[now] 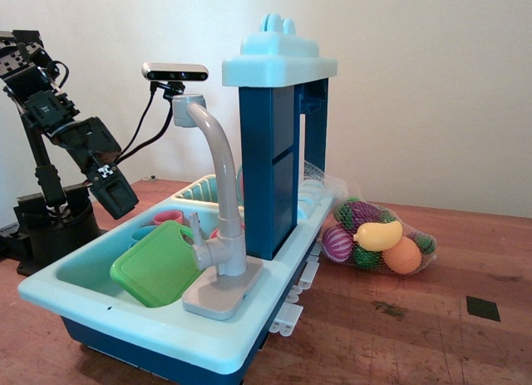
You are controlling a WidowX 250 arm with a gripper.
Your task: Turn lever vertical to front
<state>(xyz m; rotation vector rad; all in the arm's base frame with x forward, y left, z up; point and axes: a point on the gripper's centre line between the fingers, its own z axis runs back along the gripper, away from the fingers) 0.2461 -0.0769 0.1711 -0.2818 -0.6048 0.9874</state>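
The lever is a small thin grey tab on the left side of the toy faucet body, sticking up and slightly left. Beside it rises the tall curved grey spout from the flat grey base. My gripper is black and hangs over the far left of the light blue sink, well left of the lever and apart from it. It holds nothing that I can see. Its fingers point down and right, and I cannot tell whether they are open.
A green board leans in the basin with pink and blue cups behind it. A dark blue tower stands right of the faucet. A mesh bag of toy fruit lies on the wooden table. A camera sits behind.
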